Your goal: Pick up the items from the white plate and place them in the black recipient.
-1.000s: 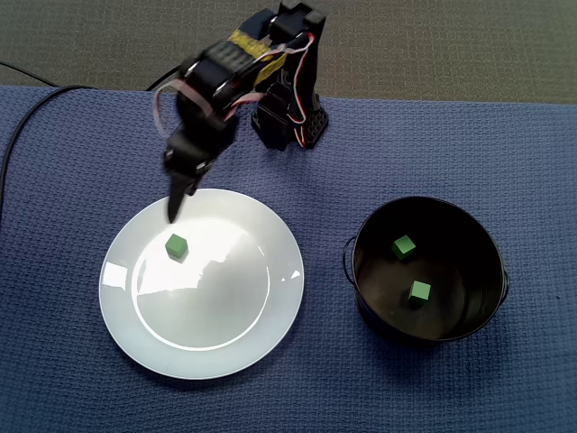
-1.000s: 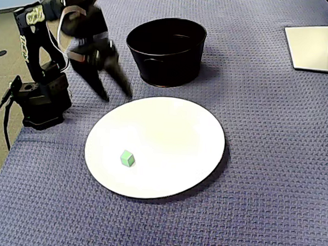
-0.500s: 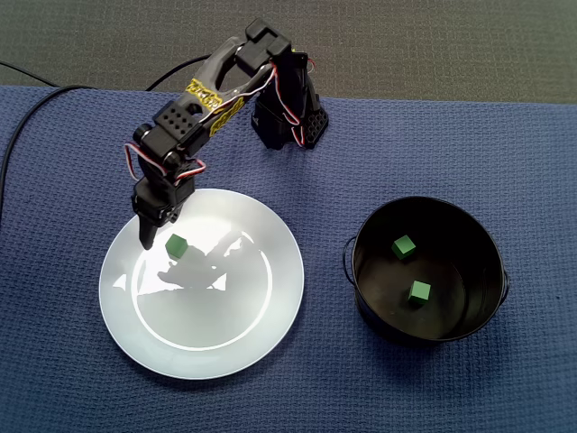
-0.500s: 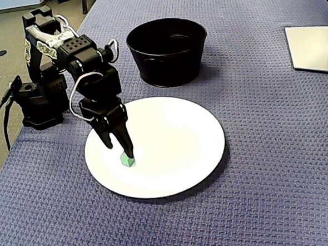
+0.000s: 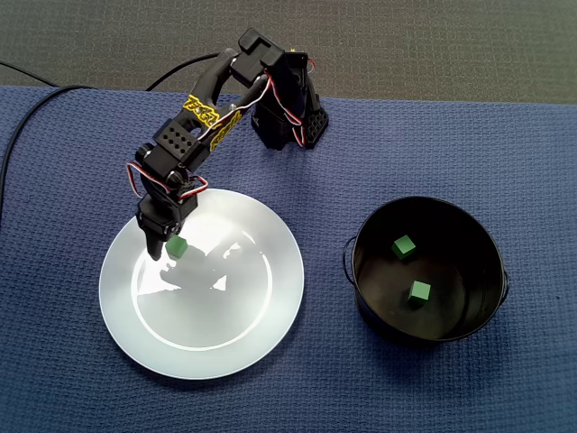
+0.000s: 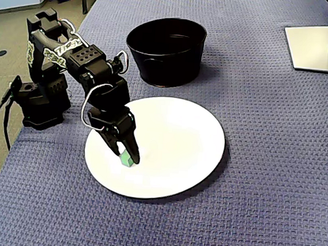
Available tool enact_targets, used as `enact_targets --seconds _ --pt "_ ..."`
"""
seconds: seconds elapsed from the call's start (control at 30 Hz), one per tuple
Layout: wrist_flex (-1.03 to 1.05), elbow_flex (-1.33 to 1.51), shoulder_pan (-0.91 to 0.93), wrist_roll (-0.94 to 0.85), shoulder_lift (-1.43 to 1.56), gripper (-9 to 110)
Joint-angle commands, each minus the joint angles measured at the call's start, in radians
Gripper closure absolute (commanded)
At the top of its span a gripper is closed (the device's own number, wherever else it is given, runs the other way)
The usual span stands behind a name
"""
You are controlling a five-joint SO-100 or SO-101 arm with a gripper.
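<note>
Around the white plate [image 5: 236, 317] in a fixed view: black recipient [image 5: 359, 271] at 3 o'clock, well apart across bare cloth, with one stored cube [image 5: 404, 246] and a second stored cube [image 5: 419, 290] on its floor. Arm base [image 5: 290, 124] at 1 o'clock, black cable [image 5: 25, 115] out at 10 o'clock. In a fixed view from the side, a white stand foot [image 6: 317, 50] at 2 o'clock of the plate [image 6: 177, 136], recipient [image 6: 165, 64] at 12. Underfoot, a blue woven cloth [image 5: 424, 149] over the table, with grey flooring [image 5: 433, 41] beyond its far edge. Lies on the plate at 11 o'clock from centre, that last green cube [image 5: 177, 245], flat on one face, no long axis, a corner turned toward the side camera [image 6: 128, 160]. Straddles it from above, the pincer [image 5: 165, 246] [image 6: 126, 155], fingers narrowly parted on either side; cannot tell whether they press on it.
</note>
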Motion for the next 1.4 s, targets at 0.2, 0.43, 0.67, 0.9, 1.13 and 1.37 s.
enact_targets --seconds 0.2,0.43,0.67,0.9,1.13,1.37 --pt "-0.018 0.011 -0.02 0.006 0.005 90" --pt "-0.018 0.012 -0.02 0.005 0.005 92" --pt "-0.025 0.02 -0.02 0.003 0.002 95" --pt "-0.026 0.023 -0.021 0.005 -0.003 98" --pt "-0.026 0.023 -0.02 0.008 -0.003 101" --pt "-0.018 0.021 -0.003 -0.012 0.057 101"
